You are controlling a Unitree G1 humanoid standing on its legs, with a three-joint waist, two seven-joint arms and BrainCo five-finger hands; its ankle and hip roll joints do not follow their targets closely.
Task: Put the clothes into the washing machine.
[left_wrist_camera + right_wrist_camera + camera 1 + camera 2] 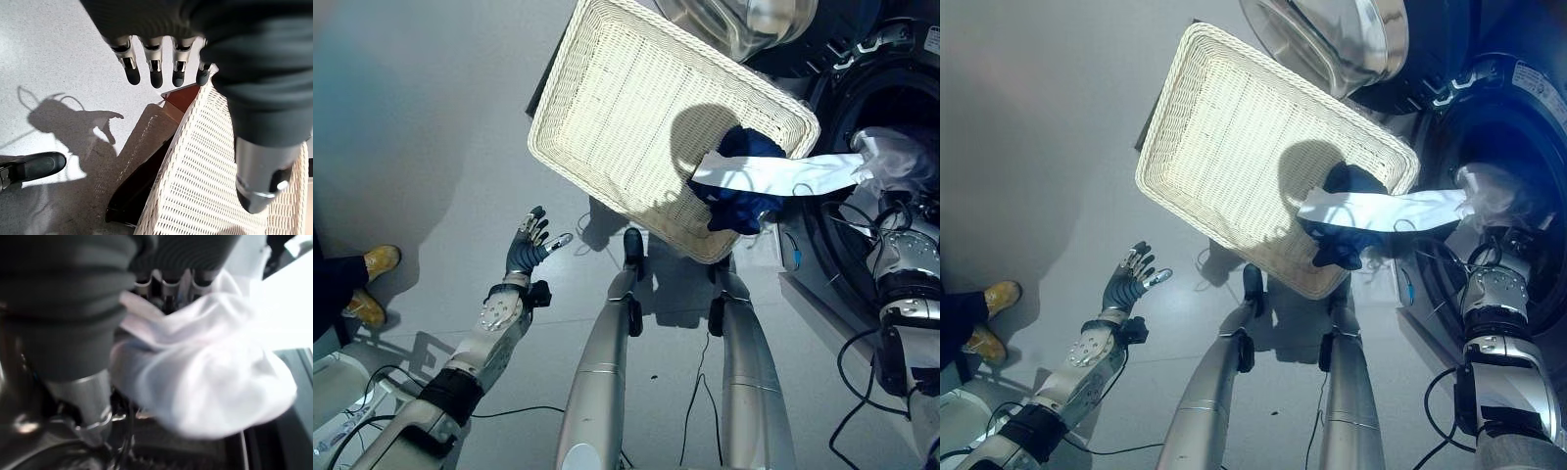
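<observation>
A white wicker basket (pixel 626 108) stands ahead of me, and a dark blue garment (pixel 744 211) lies bunched in its near right corner. A white garment (pixel 783 174) stretches from that corner across to the washing machine's dark drum opening (pixel 911 98) on the right. My right hand (pixel 168 284) is at the opening, its fingers curled into the bunched end of the white garment (pixel 205 382), which covers most of the hand. My left hand (pixel 527 247) hovers over the floor left of the basket, its fingers (pixel 156 73) straight and holding nothing.
The machine's round door (pixel 744 20) hangs open above the basket's far right edge. A dark low stand (pixel 142 191) shows under the basket (pixel 205 176). A person's yellow shoes (pixel 372 264) are at the far left. Grey floor lies to the left.
</observation>
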